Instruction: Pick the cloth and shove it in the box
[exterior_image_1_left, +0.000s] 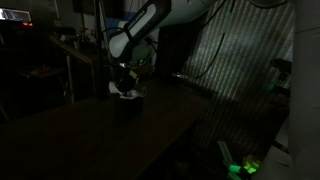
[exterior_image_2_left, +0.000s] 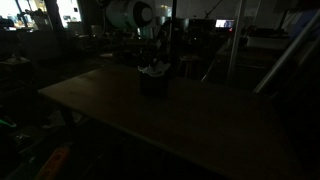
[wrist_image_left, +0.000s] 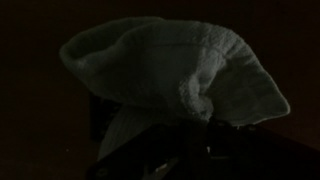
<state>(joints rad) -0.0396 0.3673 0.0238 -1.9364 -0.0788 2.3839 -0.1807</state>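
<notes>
Stuffing step: we are judging the cloth as only partly in, since it is heaping up pale above the rim of the box in both exterior views
Cloth: it is sitting on top of the box, and in the wrist view one fold is hanging out over the dark edge below it
Gripper: the gripper is down in the top of the heap; we are making out the fingers, dark at the bottom of the wrist view, and they are standing nearly shut, pinching the cloth
How: we are recommending a slow, straight push down on the middle of the heap, then tucking the overhanging fold inward; the box is looking small and light, so an off-centre shove is risking a slide or a tip
Table: the box is standing near the far part of the table, well away from the near edge
Around: a corrugated sheet and a post are standing off the table, well apart from the arm, so we are expecting no clash
Light: the darkness is hiding contact details, so we are treating depth as uncertain
</notes>
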